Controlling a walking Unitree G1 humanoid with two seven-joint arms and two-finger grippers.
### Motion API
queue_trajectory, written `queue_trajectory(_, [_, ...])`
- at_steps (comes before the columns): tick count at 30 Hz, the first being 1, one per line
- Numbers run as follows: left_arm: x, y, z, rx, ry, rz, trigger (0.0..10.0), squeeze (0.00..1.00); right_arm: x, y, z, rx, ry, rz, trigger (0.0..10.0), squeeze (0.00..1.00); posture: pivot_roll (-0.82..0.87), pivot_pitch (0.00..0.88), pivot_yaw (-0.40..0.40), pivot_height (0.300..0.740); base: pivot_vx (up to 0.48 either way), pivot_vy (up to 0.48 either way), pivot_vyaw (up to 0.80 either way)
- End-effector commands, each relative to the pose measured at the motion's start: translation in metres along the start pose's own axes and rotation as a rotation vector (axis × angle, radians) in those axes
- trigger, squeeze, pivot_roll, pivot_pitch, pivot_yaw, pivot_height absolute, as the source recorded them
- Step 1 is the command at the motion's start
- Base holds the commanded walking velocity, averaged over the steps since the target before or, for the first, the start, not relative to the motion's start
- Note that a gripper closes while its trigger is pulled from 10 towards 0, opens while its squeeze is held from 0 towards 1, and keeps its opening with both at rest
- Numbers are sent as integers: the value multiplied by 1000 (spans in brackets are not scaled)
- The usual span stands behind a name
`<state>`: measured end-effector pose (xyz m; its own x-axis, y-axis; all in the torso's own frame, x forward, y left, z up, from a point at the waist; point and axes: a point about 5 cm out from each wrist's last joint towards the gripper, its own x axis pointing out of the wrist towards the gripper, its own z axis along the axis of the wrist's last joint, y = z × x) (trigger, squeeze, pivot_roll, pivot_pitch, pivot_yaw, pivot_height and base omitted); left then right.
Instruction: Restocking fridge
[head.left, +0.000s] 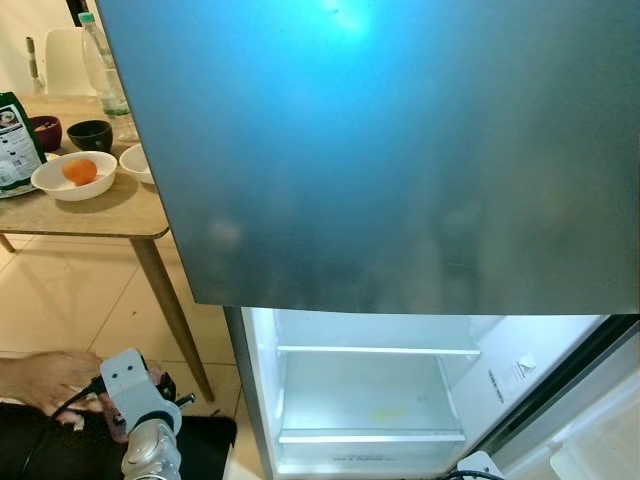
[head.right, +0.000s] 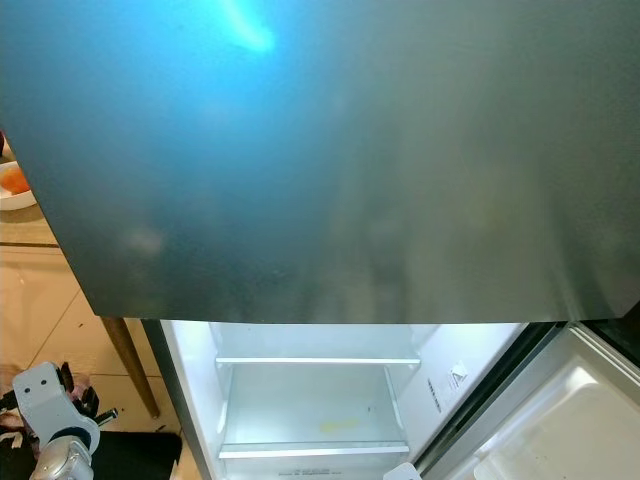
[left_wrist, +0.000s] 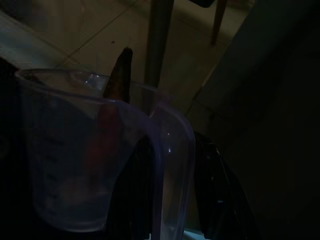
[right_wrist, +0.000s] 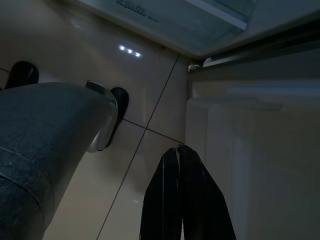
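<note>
- Grey steel of the fridge's upper door (head.left: 400, 150) takes most of my head view; under it the lower compartment (head.left: 370, 400) stands open and lit, with white shelves (head.left: 378, 351) inside.
- My left gripper (left_wrist: 150, 150) is low beside the fridge, on its left side, and it grasps a clear plastic measuring jug (left_wrist: 95, 165); something reddish with a dark tip (left_wrist: 119, 80) stands up in the jug (the wrist picture is very dark).
- My right gripper (right_wrist: 182, 200) hangs low in front of the fridge, near the bottom of its open door (right_wrist: 250, 165); the two black fingers are pressed together, with nothing between them.
- Left of the fridge stands a wooden table (head.left: 100, 215) with a white bowl (head.left: 74, 175) holding an orange fruit (head.left: 80, 170), a dark bowl (head.left: 90, 133), a green packet (head.left: 18, 145) and a bottle (head.left: 103, 65).
- A person's hand (head.left: 45, 385) is near the floor, just beside my left arm.
</note>
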<state>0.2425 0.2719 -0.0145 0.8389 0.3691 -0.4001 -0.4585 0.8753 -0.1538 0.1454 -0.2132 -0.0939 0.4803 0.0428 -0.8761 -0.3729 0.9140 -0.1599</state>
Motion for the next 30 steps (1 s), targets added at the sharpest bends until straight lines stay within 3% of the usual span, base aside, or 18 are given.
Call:
queue_trajectory(1, [0, -10, -1, 0, -7, -43, 10000, 0, 0, 0, -1, 0, 4, 0, 10000, 0, -38, 3, -37, 740, 0, 0, 0])
queue_trajectory(11, [4, -14, 11, -22, -64, -67, 10000, 0, -1, -1, -2, 2, 4, 0, 10000, 0, -35, 3, -34, 740, 0, 0, 0])
queue_trajectory(30, [10, -30, 23, 113, -99, -107, 10000, 0, 1, 0, 2, 0, -4, 3, 10000, 0, -33, 3, -34, 740, -13, 0, 0])
